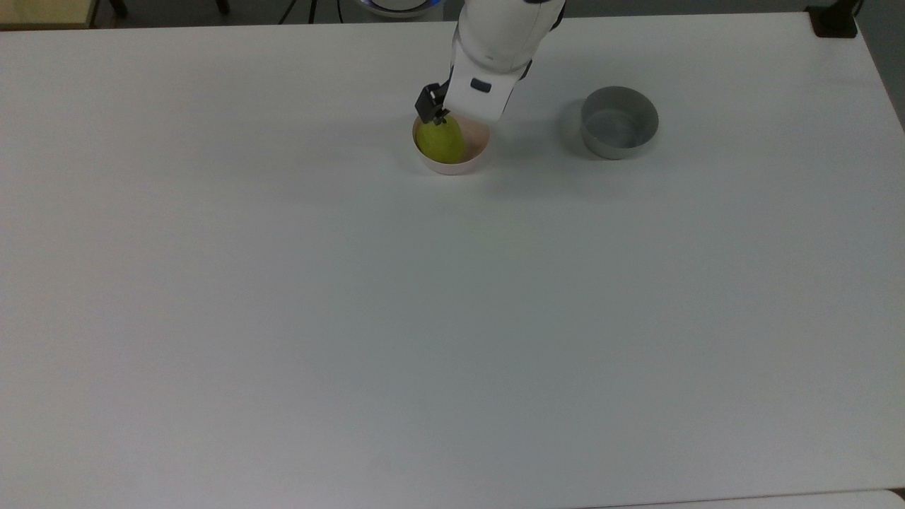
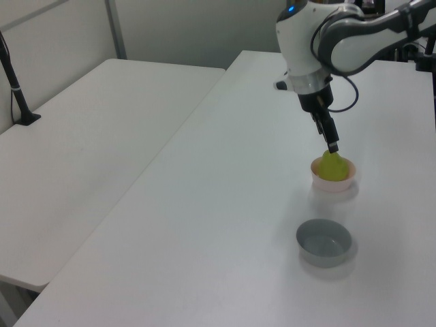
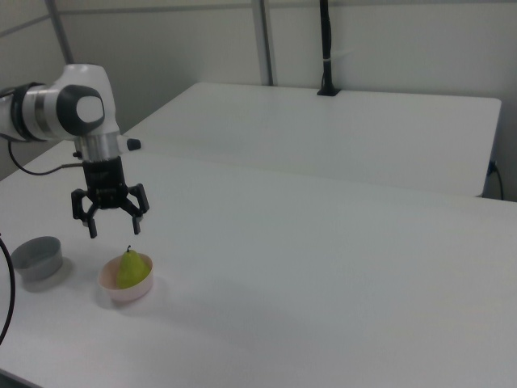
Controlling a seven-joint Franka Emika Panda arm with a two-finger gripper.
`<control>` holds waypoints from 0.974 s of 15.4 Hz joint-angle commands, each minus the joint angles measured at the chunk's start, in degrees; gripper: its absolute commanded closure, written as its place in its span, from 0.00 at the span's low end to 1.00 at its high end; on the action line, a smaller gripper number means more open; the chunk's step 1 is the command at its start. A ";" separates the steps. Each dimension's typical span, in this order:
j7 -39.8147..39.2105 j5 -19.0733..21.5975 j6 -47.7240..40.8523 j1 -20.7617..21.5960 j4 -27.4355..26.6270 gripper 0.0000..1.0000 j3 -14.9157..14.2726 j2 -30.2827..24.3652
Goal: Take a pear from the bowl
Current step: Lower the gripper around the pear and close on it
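Right view: the pear (image 3: 132, 269) stands stem-up in the pink bowl (image 3: 110, 289), and the gripper (image 3: 113, 229) hangs just above it with its fingers spread apart, grasping nothing. A grey bowl (image 3: 38, 262) sits well apart on the white table (image 3: 323, 275). If the fingers come down off-centre, they could strike the bowl's rim or tip the rounded fruit so that it slips away.
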 commanded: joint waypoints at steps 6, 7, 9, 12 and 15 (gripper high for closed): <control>-1.61 -3.32 6.89 -0.75 -5.53 0.00 0.72 2.78; -1.61 -3.93 6.89 -0.75 -5.62 0.00 0.72 3.21; -1.61 -4.38 7.24 -0.57 -6.32 0.03 0.72 3.83; -1.61 -4.64 8.03 -0.22 -7.02 0.08 0.72 4.19; -1.61 -4.73 7.94 -0.13 -7.11 0.22 0.81 4.10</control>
